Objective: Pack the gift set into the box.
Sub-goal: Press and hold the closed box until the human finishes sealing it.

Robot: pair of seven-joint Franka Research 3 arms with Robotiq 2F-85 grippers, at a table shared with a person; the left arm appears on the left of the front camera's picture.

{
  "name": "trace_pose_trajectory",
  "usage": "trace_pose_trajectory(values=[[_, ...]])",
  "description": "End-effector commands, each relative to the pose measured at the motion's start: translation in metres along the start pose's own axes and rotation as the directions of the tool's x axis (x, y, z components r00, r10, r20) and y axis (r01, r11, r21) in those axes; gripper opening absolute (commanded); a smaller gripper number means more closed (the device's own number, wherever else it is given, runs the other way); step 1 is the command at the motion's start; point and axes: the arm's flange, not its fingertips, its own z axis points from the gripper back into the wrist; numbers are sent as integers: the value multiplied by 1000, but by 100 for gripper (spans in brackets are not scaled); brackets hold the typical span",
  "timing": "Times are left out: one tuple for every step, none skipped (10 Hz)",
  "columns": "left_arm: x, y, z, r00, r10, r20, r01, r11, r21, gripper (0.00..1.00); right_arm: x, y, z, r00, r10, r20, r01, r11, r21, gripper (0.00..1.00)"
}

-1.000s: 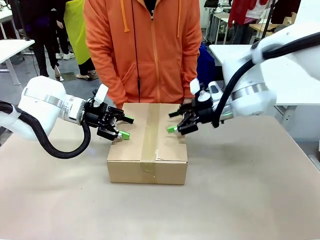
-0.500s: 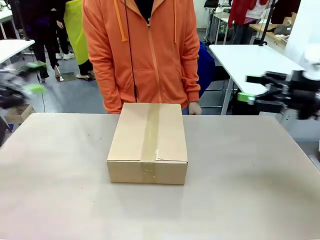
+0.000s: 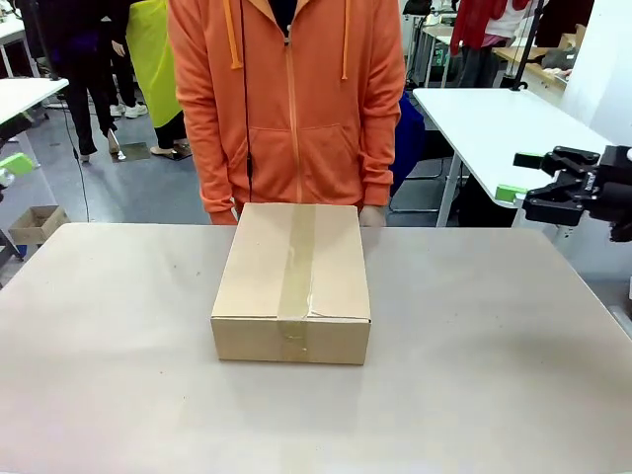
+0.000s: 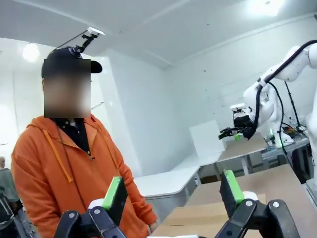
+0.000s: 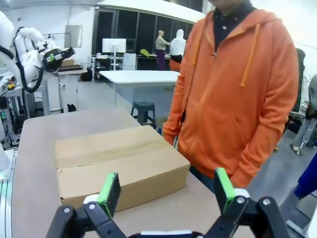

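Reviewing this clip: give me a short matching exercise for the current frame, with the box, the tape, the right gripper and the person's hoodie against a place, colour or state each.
Things:
1. box
2. tape
3. right gripper
4. hoodie

Descriptions:
A. orange
B. open, at the right edge, off the table
C. closed, at the table's middle
D. strip running along the top seam

Pairs: 1-C, 2-D, 3-B, 4-A

A: Even, bright indoor light; the box [image 3: 292,281] throws a soft shadow toward the camera.
B: Ceiling lamps flare in the left wrist view, whose wide angle bends walls.
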Motion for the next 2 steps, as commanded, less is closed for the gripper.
trace_pose_trajectory(values=[[4, 4, 3, 1000, -10, -5, 10, 1000, 1, 100, 4, 2, 0, 1000, -14, 19, 14, 1000, -3, 100], [4, 4, 3, 1000, -10, -5, 10, 1000, 1, 100, 4, 2, 0, 1000, -14, 19, 14, 1000, -3, 100]])
